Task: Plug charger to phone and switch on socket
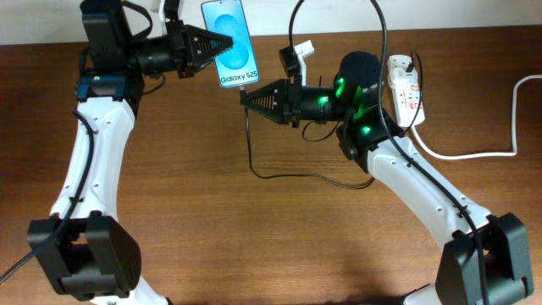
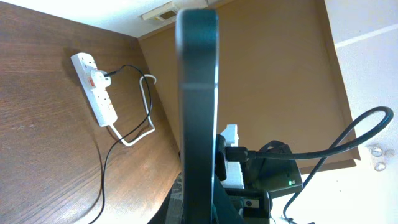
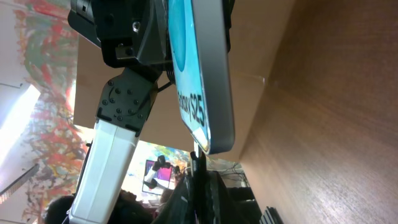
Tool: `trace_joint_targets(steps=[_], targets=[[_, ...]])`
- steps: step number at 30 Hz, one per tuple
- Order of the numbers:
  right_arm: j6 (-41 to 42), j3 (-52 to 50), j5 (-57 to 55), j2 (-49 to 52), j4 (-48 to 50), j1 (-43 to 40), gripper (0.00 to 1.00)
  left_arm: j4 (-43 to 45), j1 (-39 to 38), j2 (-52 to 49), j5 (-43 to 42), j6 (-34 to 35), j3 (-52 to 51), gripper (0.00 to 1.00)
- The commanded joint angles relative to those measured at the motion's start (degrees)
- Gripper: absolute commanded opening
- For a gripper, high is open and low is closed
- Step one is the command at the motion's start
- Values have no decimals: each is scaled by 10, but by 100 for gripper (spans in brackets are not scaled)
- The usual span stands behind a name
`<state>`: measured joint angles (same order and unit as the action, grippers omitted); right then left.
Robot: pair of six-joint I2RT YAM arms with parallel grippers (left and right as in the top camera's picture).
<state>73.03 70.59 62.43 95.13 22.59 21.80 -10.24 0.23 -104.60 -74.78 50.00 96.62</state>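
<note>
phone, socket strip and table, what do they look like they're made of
The phone seems to have a glossy glass front, going by its lit cyan screen. Its rim in the right wrist view looks like smooth grey metal or plastic. The socket looks like white moulded plastic, slightly shiny, with red switch marks. The table shows brown wood grain with a matte finish; whether it is solid wood or laminate cannot be told.

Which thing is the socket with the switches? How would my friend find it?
On the brown wooden table, look to the far right side, just behind the right arm's bend. The socket lies there: a small white oblong strip with red-marked switches. Only it trails a thick white cord; the charger cable is thin and black.
</note>
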Motion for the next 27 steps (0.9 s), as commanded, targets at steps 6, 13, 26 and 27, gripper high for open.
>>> trace_joint_targets(steps=[6,13,26,27], targets=[[-1,2,-1,2,2,4,4,4,-13,-1,-10,1,8,0],[-6,2,-1,9,4,3,4,4,-12,-1,-11,1,8,0],[-27,2,-3,9,4,2,4,4,-3,-1,-11,1,8,0],[-27,2,-4,9,4,2,4,4,-3,-1,-12,1,8,0]])
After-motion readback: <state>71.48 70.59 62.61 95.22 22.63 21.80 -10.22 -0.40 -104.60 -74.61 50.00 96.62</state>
